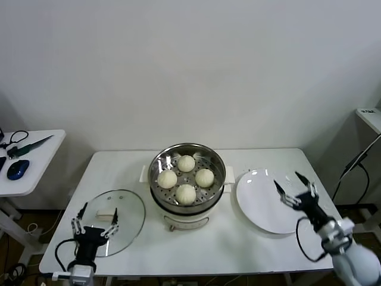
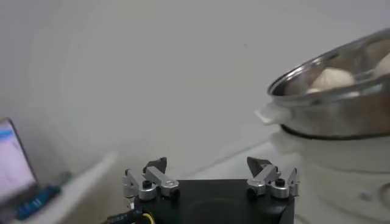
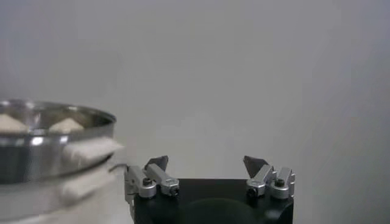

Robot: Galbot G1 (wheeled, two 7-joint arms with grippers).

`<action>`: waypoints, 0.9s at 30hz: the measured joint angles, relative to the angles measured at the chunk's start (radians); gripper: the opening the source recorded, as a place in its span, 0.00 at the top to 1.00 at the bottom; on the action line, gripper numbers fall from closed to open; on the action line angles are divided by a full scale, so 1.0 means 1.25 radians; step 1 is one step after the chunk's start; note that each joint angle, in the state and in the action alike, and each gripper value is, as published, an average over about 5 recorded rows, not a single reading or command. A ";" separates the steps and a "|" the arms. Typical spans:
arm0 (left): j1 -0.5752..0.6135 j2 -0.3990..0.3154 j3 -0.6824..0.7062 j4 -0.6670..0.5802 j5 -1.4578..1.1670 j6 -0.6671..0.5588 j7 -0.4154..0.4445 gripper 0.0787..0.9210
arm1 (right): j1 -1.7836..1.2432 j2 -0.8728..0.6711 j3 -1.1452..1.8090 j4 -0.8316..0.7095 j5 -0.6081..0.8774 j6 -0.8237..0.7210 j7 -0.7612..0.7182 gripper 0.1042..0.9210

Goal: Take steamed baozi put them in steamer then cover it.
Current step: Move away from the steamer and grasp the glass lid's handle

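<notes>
Steel steamer [image 1: 187, 179] sits mid-worktop [image 1: 119, 170] with all four baozi [image 1: 186, 193] inside, uncovered. The cover [image 1: 116, 220] lies flat to its left, the left end effector [image 1: 95, 220] above it, fingers apart. Right end effector [image 1: 296, 189] hovers spread over the white plate [image 1: 262, 205].

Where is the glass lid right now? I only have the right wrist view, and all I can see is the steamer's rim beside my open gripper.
Observer: The cover lies flat on the table, on the robot's left of the steamer, handle up.
Operator: How many buns are in?
Observer: All four baozi sit in the basket; the white plate on the right is bare.
Operator: Which arm is nearer the lid?
Observer: The left gripper hovers open over the lid's near edge. The right gripper is over the plate, also open.
</notes>
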 measured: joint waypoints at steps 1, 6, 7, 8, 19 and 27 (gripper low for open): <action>-0.003 0.005 -0.004 0.009 0.034 -0.008 -0.013 0.12 | -0.022 0.016 0.008 0.000 -0.008 0.014 0.002 0.12; -0.023 0.025 -0.017 0.074 0.245 -0.036 -0.098 0.12 | -0.095 0.088 0.025 -0.003 -0.041 0.075 0.013 0.12; -0.027 0.030 -0.017 0.091 0.290 -0.040 -0.115 0.12 | -0.106 0.101 0.026 -0.004 -0.047 0.085 0.014 0.12; -0.030 0.034 -0.017 0.108 0.334 -0.043 -0.131 0.12 | -0.116 0.113 0.026 -0.005 -0.051 0.095 0.016 0.12; -0.072 0.053 -0.006 0.292 0.671 -0.066 -0.230 0.12 | -0.178 0.201 0.020 -0.017 -0.084 0.171 0.028 0.12; -0.117 0.045 0.005 0.397 0.771 -0.072 -0.256 0.12 | -0.200 0.234 0.021 -0.019 -0.093 0.198 0.037 0.12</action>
